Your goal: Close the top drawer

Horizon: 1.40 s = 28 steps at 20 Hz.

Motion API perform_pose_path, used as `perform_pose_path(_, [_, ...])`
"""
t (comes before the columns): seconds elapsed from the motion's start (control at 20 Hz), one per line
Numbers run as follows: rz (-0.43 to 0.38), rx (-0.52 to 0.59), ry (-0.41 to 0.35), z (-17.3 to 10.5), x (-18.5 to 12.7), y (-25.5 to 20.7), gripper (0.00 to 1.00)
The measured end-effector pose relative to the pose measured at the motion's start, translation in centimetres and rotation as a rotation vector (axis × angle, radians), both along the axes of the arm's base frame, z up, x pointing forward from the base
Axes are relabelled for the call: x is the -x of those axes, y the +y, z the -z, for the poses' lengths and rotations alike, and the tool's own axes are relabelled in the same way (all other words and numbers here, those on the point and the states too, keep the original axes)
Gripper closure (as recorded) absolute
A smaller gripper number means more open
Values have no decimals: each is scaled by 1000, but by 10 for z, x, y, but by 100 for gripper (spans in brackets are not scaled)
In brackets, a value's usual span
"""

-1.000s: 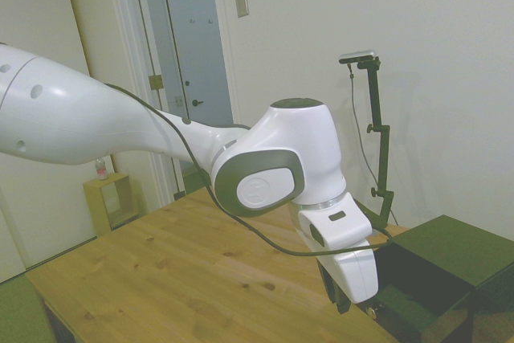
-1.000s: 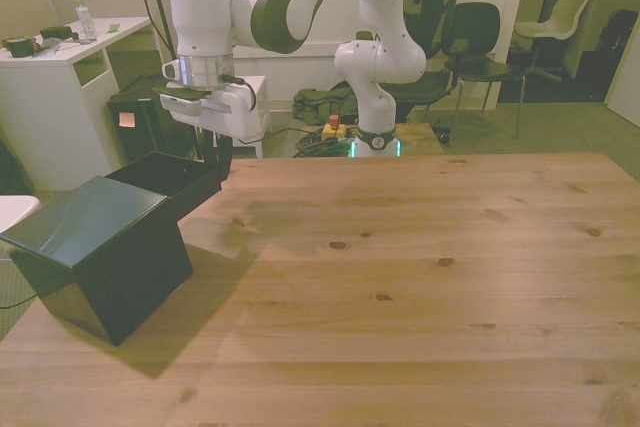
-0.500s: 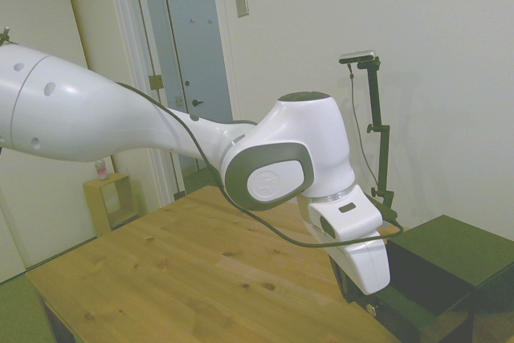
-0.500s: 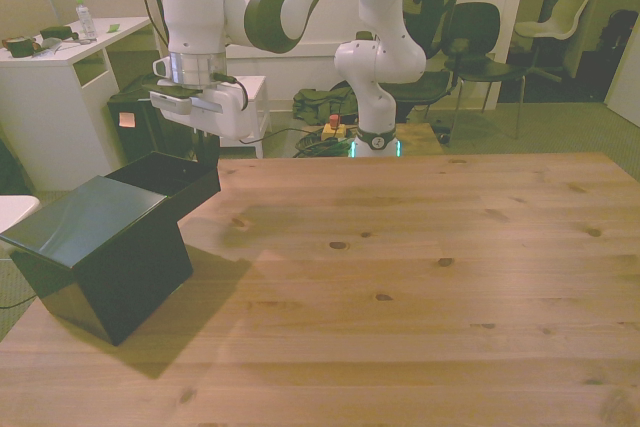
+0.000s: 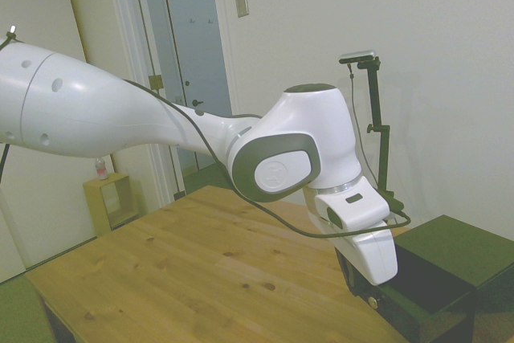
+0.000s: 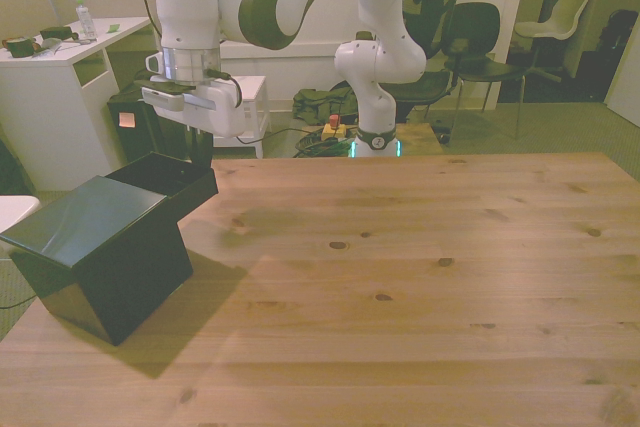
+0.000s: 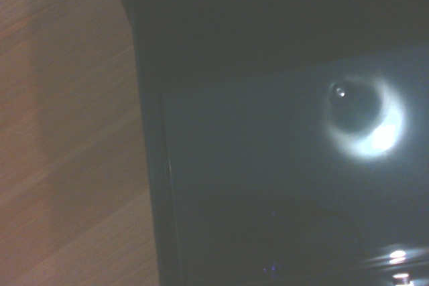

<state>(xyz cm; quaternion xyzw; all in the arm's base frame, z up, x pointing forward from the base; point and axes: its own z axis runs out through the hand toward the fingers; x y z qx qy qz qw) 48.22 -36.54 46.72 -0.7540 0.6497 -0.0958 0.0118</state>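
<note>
**A:** What surrounds the chest?

**B:** A black chest [image 6: 95,257] sits at the lower left of the front view on a wooden table [image 6: 420,277]. Behind are a white desk [image 6: 60,97] and dark chairs [image 6: 480,37].

**A:** And the top drawer?

**B:** The top drawer [image 6: 172,179] juts out partly open; its dark inside shows nothing. A round reflection of light appears, blurred, in the wrist view.

**A:** The arm?

**B:** It bends down, the gripper [image 6: 200,152] at the drawer's front. I cannot tell its finger spacing.

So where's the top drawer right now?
In the front view, the top drawer juts from the black chest at the table's left, just below the gripper.
</note>
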Motion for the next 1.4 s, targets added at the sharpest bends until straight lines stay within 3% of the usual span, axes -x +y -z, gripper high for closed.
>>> perform_pose_path(1.4, [-24,99,-16,-15,-53,-45,100])
